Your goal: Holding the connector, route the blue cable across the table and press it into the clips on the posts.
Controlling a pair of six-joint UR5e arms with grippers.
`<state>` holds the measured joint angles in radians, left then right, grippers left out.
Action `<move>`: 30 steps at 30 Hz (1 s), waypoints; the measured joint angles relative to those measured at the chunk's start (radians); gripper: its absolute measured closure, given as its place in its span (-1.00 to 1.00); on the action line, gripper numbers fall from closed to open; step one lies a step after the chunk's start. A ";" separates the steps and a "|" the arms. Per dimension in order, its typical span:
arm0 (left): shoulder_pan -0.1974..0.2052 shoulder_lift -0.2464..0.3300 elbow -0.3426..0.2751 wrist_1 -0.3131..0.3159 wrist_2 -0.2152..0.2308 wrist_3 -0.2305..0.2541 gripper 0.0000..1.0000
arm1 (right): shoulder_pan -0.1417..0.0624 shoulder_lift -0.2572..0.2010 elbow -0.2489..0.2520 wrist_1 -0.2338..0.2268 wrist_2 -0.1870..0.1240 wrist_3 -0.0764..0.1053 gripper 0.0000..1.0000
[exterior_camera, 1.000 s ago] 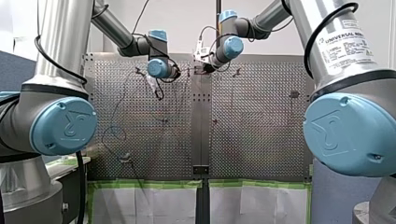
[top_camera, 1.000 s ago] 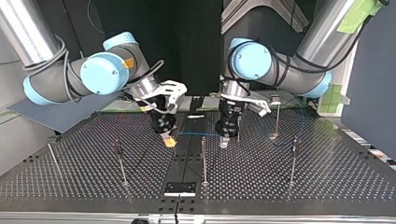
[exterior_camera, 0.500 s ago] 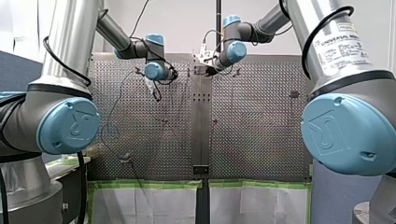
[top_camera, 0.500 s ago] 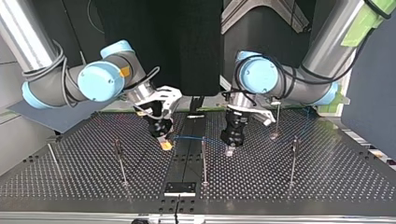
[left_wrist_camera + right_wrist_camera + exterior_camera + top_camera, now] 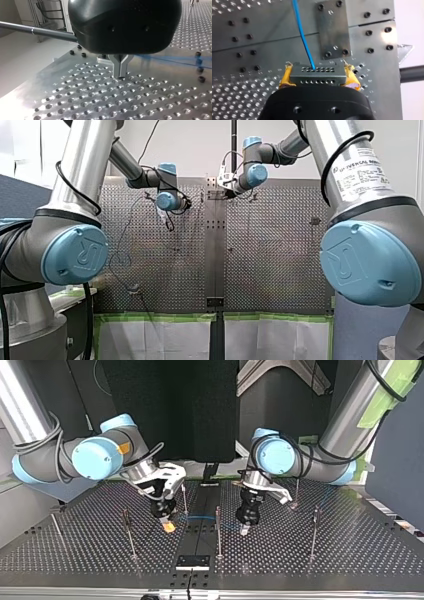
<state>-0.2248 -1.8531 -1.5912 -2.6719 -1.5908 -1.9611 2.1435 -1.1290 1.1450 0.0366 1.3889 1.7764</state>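
Near the middle of the perforated table (image 5: pixel 90 560), my right gripper (image 5: pixel 169 526) and my left gripper (image 5: pixel 243 530) are positioned low, side by side, as seen in the top view. The grey connector (image 5: pixel 317 73) is gripped between the yellow pads (image 5: pixel 286 76) of my right gripper. The blue cable (image 5: pixel 302 35) leaves the connector's holed face ahead of that gripper. In the top view it is run rightward past the near middle post (image 5: pixel 218 532) to my left gripper. The metal fingers (image 5: pixel 120 65) of my left gripper are closed together, tips just above the table. The cable reaches them from one side; whether it is pinched cannot be determined.
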 joint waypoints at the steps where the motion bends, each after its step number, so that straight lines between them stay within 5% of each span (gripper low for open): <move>1: 0.001 0.000 0.004 -0.002 0.000 0.000 1.00 | -0.003 0.000 -0.002 0.000 0.000 0.000 1.00; 12: 0.013 0.000 0.020 -0.034 -0.003 0.003 1.00 | -0.028 0.008 -0.006 0.000 -0.011 -0.001 1.00; 14: 0.011 0.000 0.020 -0.043 -0.008 0.009 0.60 | -0.029 0.008 -0.006 0.000 -0.012 -0.002 1.00; 15: 0.009 0.000 0.020 -0.051 -0.014 0.015 0.60 | -0.030 0.008 -0.006 0.000 -0.012 -0.003 1.00; 17: 0.006 0.001 0.020 -0.064 -0.025 0.026 0.07 | -0.031 0.008 -0.006 0.001 -0.012 -0.005 1.00; 18: 0.004 0.001 0.020 -0.072 -0.033 0.034 0.07 | -0.032 0.008 -0.006 0.001 -0.012 -0.006 1.00; 20: 0.000 0.003 0.020 -0.085 -0.045 0.047 -0.55 | -0.033 0.008 -0.006 0.002 -0.011 -0.007 1.00; 22: -0.002 0.009 0.020 -0.101 -0.062 0.063 -0.69 | -0.033 0.008 -0.006 0.003 -0.008 -0.008 1.00; 23: -0.004 0.012 0.020 -0.108 -0.068 0.070 -1.00 | -0.033 0.008 -0.006 0.004 -0.005 -0.009 1.00; 30: -0.022 0.068 -0.002 -0.176 -0.133 0.122 -1.00 | -0.033 0.007 -0.006 0.012 0.026 -0.018 1.00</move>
<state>-0.2473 -1.7853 -1.5937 -2.8476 -1.7238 -1.8393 2.1100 -1.1216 1.1392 0.0484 1.4146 1.7583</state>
